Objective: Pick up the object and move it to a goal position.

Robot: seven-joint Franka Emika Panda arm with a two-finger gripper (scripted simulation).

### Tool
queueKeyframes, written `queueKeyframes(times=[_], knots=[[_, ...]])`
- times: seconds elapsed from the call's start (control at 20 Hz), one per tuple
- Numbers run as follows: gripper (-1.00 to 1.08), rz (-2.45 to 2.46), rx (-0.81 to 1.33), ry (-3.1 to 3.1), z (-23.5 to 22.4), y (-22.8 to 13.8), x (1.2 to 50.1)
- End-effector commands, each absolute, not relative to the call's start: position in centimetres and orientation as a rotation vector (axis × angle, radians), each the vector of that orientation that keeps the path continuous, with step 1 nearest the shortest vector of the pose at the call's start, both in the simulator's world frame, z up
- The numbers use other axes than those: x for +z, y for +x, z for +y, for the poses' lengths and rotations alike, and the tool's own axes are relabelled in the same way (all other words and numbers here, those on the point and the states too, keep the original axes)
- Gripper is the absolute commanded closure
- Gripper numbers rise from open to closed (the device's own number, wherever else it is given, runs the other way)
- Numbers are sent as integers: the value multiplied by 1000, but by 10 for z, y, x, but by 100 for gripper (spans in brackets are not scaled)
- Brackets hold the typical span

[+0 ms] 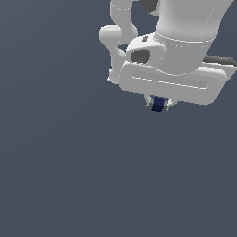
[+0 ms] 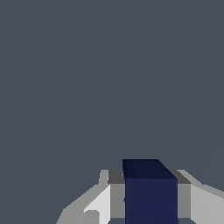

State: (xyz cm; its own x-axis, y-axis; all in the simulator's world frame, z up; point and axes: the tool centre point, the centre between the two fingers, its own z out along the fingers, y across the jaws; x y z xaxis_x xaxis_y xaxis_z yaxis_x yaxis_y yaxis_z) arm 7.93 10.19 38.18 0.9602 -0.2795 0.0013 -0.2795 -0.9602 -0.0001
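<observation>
In the exterior view the white robot arm (image 1: pixel 185 41) is filling the upper right of the frame, and its gripper (image 1: pixel 159 103) is pointing down toward the plain grey counter (image 1: pixel 69 162). The small dark blue cube (image 1: pixel 159 104) is sitting between the jaws, just under the wide white hand, a little right of the frame's centre. In the wrist view the same cube (image 2: pixel 151 194) is appearing at the lower middle of the frame, with a grey finger (image 2: pixel 116 194) pressing on one side and another one on the other side, so the jaws are closing on the cube and gripping it. I cannot tell if the cube is already lifted or is touching the counter, because no shadow is showing. No goal mark is visible in either picture. In my judgement, the main risk now is slipping: the cube is sticking out past the finger pads, so a fast or jerky move could be turning it or dropping it. Also, without a visible target, the arm may be stopping at a wrong place.
</observation>
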Motion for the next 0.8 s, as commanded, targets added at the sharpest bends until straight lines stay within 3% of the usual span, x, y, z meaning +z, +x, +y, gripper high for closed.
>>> queueKeyframes(times=[0.0,0.75], knots=[[108,-444,0,3110,105,81,394],[108,-443,0,3110,112,86,418]])
